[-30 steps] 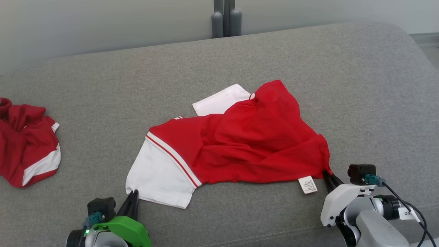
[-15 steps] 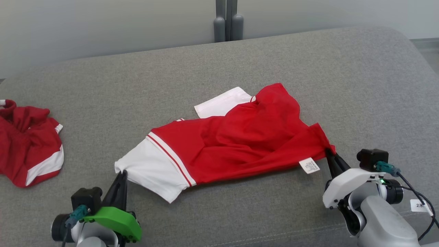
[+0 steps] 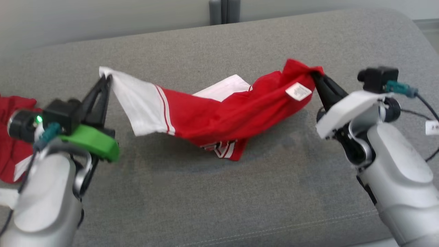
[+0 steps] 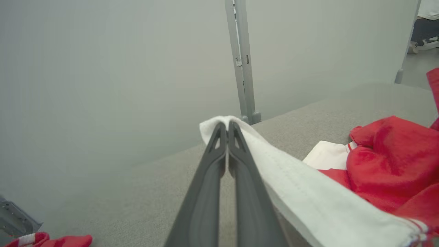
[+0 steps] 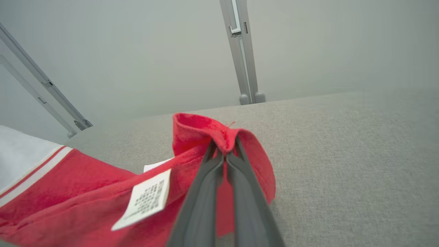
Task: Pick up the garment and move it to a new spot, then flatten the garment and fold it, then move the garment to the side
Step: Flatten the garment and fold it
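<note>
Head view: my L claw (image 3: 105, 79) at 9 o'clock, R claw (image 3: 314, 74) at 3, both clamped on corners of red-and-white fabric garment (image 3: 212, 120); limp, light, middle sags.

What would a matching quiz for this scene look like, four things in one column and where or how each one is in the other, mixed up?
Column one
1. left gripper
2. right gripper
3. label
4. red heap

Column two
A. crumpled on the couch at the far left
B. shut on the red corner of the garment
C. white, hanging by the held red corner
D. shut on the garment's white corner

Pairs: 1-D, 2-B, 3-C, 4-A
</note>
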Tool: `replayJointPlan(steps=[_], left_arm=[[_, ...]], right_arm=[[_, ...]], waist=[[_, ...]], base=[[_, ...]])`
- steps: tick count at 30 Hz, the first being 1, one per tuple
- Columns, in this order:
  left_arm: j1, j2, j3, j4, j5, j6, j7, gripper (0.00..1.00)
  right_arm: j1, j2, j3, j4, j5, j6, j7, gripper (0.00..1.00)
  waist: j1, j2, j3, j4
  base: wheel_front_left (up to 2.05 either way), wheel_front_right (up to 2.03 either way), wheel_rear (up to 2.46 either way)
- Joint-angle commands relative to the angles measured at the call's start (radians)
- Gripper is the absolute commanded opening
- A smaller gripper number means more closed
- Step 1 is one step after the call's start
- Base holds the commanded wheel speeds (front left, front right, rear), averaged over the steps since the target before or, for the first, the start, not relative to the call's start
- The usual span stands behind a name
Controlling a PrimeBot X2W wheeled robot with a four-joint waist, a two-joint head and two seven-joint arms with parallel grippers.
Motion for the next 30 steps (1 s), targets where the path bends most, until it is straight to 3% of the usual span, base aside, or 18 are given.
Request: replayJointPlan(steps=[1,2,6,11,15,22,30], left_arm=[[-0.058,0.02,-0.012,-0.009,-0.027,0.001,0.015,0.0],[-0.159,0.068,-0.049,-0.009,-0.036,0.001,0.046,0.0],[-0.375,0.148,-0.116,0.028,-0.088,0.001,0.098,0.0],[-0.656,0.214,-0.211,0.09,-0.172,0.001,0.144,0.0],[-0.821,0.213,-0.238,0.151,-0.245,0.001,0.167,0.0],[-1.148,0.199,-0.348,0.305,-0.27,0.001,0.18,0.0],[-1.342,0.153,-0.356,0.465,-0.285,0.003,0.163,0.0]], right_arm=[[-0.048,0.003,0.009,-0.007,0.01,0.0,0.018,0.0],[-0.133,0.018,0.025,0.0,0.034,0.0,0.048,0.0],[-0.334,0.043,0.04,0.062,0.072,0.0,0.088,0.0],[-0.626,0.093,-0.033,0.216,0.158,0.0,0.12,0.0],[-0.804,0.116,-0.087,0.335,0.168,0.0,0.118,0.0],[-1.151,0.143,-0.174,0.62,0.054,0.0,0.019,0.0],[-1.37,0.168,-0.242,0.818,-0.036,0.0,-0.106,0.0]], waist=[[0.0,0.0,0.06,-0.009],[0.0,0.0,0.1,-0.016],[0.0,0.0,0.191,-0.022],[0.0,0.0,0.303,-0.024],[0.0,0.0,0.358,-0.012],[0.0,0.0,0.382,-0.001],[0.0,0.0,0.378,0.0]], base=[[0.0,0.0,0.0],[0.0,0.0,0.0],[0.0,0.0,0.0],[0.0,0.0,0.0],[0.0,0.0,0.0],[0.0,0.0,0.0],[0.0,0.0,0.0]])
